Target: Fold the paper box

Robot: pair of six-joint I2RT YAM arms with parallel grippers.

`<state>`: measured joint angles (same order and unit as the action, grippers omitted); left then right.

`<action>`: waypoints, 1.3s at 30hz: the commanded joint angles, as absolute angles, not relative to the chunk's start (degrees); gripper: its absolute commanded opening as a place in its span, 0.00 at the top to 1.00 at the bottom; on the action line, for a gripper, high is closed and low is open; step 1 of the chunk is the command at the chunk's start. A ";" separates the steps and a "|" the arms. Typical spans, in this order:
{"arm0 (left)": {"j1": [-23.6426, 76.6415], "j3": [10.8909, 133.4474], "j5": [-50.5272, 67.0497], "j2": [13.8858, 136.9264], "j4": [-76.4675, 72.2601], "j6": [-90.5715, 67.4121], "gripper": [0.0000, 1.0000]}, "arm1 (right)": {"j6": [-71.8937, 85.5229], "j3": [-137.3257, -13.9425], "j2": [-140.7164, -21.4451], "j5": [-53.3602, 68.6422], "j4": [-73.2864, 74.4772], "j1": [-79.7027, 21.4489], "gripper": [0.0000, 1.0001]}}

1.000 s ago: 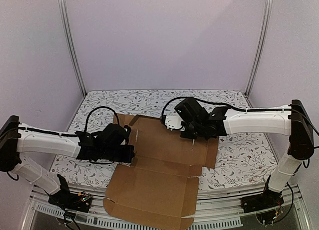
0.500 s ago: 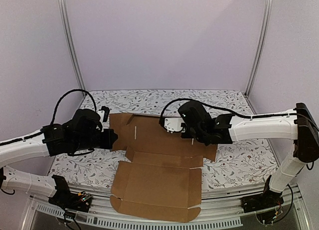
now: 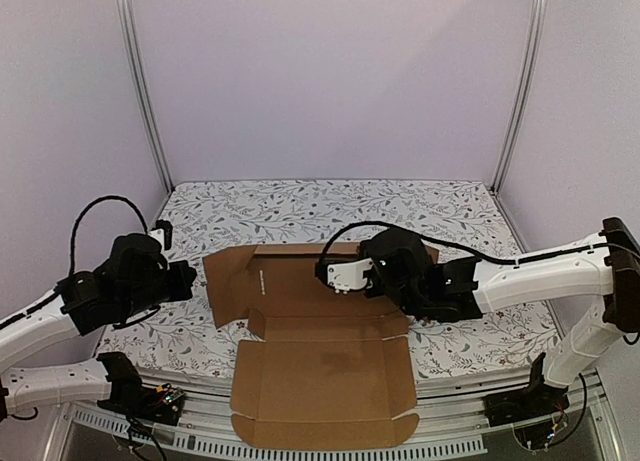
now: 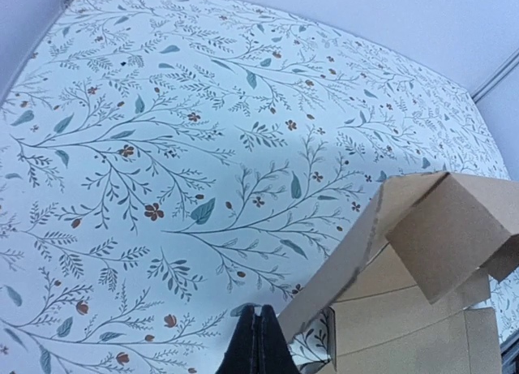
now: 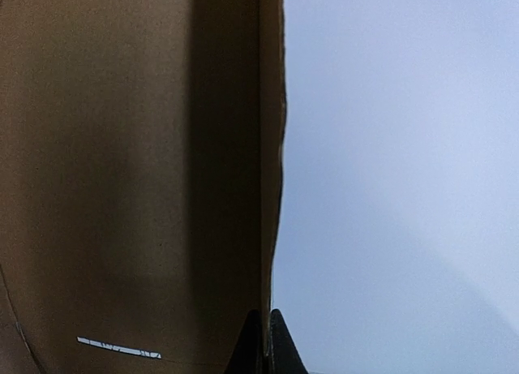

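Note:
The paper box (image 3: 320,366) is a brown die-cut cardboard sheet lying mostly flat at the table's middle and near edge. Its far panel and left flap (image 3: 225,281) are lifted. My right gripper (image 3: 380,284) is well above the table, at the far panel's raised edge. In the right wrist view the gripper (image 5: 266,315) is shut on a thin cardboard edge, with the box (image 5: 122,147) filling the left half. My left gripper (image 3: 190,278) is just left of the left flap, apart from it. In the left wrist view it (image 4: 259,311) is shut and empty, with the raised flap (image 4: 430,228) to its right.
The table has a floral cloth (image 3: 300,206). Metal frame posts (image 3: 140,91) (image 3: 520,91) stand at the back corners, with plain walls behind. The box's near panel reaches the table's front rail (image 3: 200,436). Cables loop over both arms.
My left arm has pulled back to the left, off the box. My right gripper has risen slightly with the cardboard. The box has shifted and squared up.

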<state>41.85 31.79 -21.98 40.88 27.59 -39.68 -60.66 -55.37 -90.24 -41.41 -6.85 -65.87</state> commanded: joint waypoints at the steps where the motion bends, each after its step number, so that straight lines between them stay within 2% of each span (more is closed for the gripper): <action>1: 38.13 27.77 -18.61 40.40 23.15 -39.64 1.00 | -63.43 -52.78 -87.10 -42.00 -11.88 -67.65 1.00; 11: 32.62 20.57 -0.63 46.52 4.73 -37.14 1.00 | -64.86 -51.03 -85.11 -43.64 -13.35 -70.43 1.00; 21: 32.61 17.84 11.45 46.50 -3.91 -37.78 1.00 | -62.61 -51.24 -87.10 -46.61 -14.34 -71.66 1.00; 29: 33.16 14.96 16.00 46.08 -8.03 -39.15 1.00 | -63.51 -52.07 -90.41 -49.46 -16.86 -73.28 1.00; 39: 35.25 16.14 15.82 47.33 -9.32 -41.13 1.00 | -62.17 -52.27 -91.81 -53.79 -17.05 -75.40 1.00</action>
<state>34.04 15.38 14.61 46.50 -7.42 -39.97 -63.70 -51.68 -90.17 -50.87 -15.88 -74.04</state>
